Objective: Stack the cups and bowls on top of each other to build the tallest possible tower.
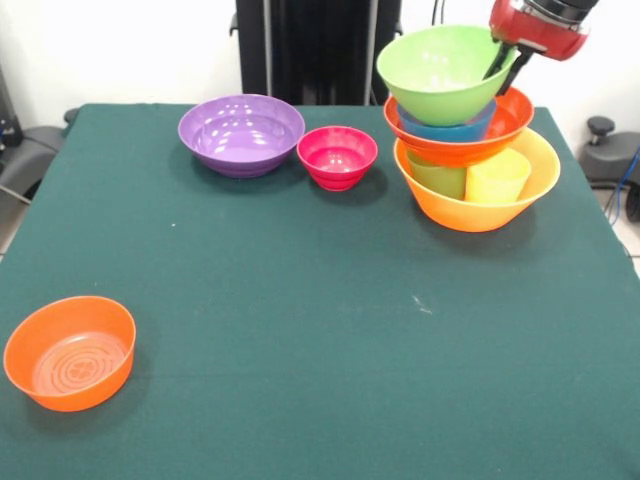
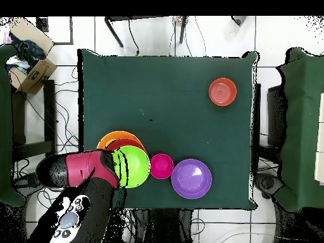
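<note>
- The tower is standing near the table's far right corner in the front view, close to the right edge.
- It is building up from the big orange bowl, which is carrying a green cup and a yellow cup side by side; above them are sitting the wide red-orange bowl, the small blue bowl and the big lime green bowl, tilting slightly.
- The gripper is gripping the lime green bowl's right rim, one finger inside the bowl and one outside; the bowl appears to be resting on the stack, though I am judging release as not yet done.
- Remaining loose: the purple bowl and the small pink bowl are sitting just beside each other near the far edge, and the small orange bowl is lying well apart at the near left corner.
- No purple cup is showing in either view.
- Judgement: five pieces are placed and a sixth is being seated; three bowls are awaiting stacking.
</note>
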Robot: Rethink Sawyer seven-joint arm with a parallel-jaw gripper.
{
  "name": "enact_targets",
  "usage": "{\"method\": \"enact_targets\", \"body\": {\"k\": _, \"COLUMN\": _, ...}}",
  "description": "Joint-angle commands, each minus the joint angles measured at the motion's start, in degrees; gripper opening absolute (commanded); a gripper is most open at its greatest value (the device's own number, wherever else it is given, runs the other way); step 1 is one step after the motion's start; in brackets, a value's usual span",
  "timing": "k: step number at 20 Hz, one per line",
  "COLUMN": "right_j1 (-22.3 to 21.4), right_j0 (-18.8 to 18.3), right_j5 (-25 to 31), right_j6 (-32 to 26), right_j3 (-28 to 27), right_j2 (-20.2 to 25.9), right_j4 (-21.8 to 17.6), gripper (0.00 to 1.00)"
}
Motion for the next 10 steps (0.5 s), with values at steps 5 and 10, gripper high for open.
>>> {"method": "enact_targets", "body": {"k": 5, "right_j1": 1.25, "right_j0": -1.26, "right_j5": -0.25, "right_j6": 8.99, "right_j3": -3.5, "right_j2": 4.25, "right_j4": 1.25, "gripper": 0.0}}
{"method": "enact_targets", "body": {"k": 10, "right_j1": 1.5, "right_j0": -1.34, "right_j5": -0.16, "right_j6": 9.23, "right_j3": -3.99, "right_j2": 4.44, "right_j4": 1.56, "gripper": 0.0}}
